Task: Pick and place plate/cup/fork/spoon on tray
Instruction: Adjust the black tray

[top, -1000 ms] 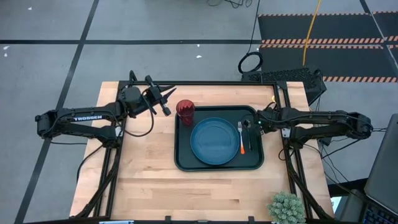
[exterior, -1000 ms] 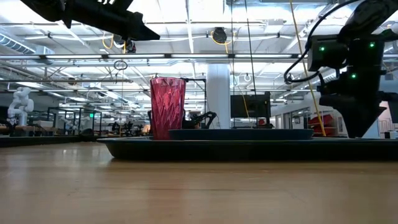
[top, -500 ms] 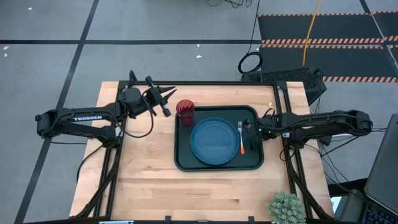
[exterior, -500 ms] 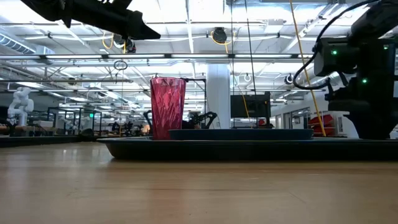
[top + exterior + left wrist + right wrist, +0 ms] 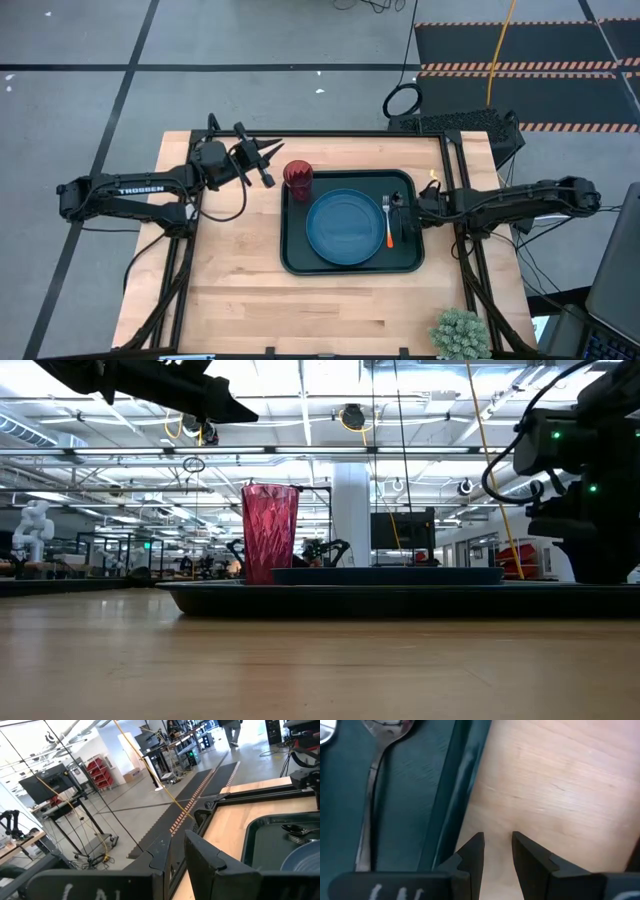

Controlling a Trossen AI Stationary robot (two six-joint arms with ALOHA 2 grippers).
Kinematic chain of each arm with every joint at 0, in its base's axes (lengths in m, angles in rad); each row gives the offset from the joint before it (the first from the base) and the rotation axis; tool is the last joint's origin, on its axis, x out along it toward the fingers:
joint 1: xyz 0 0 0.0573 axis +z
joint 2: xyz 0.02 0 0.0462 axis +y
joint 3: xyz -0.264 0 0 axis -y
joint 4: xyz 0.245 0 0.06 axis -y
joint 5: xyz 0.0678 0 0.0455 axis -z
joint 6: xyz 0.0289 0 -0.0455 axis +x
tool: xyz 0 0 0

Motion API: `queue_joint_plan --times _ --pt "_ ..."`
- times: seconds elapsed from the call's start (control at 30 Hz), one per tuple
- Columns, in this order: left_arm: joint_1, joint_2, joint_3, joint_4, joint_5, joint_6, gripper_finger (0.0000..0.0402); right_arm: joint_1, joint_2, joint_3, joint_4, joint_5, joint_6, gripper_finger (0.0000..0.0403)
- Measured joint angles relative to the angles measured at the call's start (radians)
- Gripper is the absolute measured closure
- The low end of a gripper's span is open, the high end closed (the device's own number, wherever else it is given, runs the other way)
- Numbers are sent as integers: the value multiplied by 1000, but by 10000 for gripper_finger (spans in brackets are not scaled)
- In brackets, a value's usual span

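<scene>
The dark tray (image 5: 300,262) lies in the middle of the table. On it lie the blue plate (image 5: 345,228), the orange-handled fork (image 5: 388,228) and, right of the fork, the dark spoon (image 5: 400,212), which also shows in the right wrist view (image 5: 374,795). The red cup (image 5: 298,178) stands upright in the tray's far left corner and also shows in the low view (image 5: 269,532). My right gripper (image 5: 498,845) is over the bare table just off the tray's right edge, fingers a little apart and empty. My left gripper (image 5: 268,163) hangs raised left of the cup, slightly open and empty.
A small green plant (image 5: 460,333) stands at the table's near right corner. Bare wood (image 5: 230,290) lies left of and in front of the tray. The tray's raised lip (image 5: 454,790) runs close beside my right fingers.
My right gripper has come down and moved a little toward the table's near edge, and it now stands just off the tray's lip. The spoon, fork, plate and cup have stayed where they were.
</scene>
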Motion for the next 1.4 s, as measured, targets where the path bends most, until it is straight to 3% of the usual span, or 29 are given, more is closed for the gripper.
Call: queue_joint_plan --times 1.4 --pt "0 0 0 5 0 8 346 77 2 -2 202 -57 22 310"
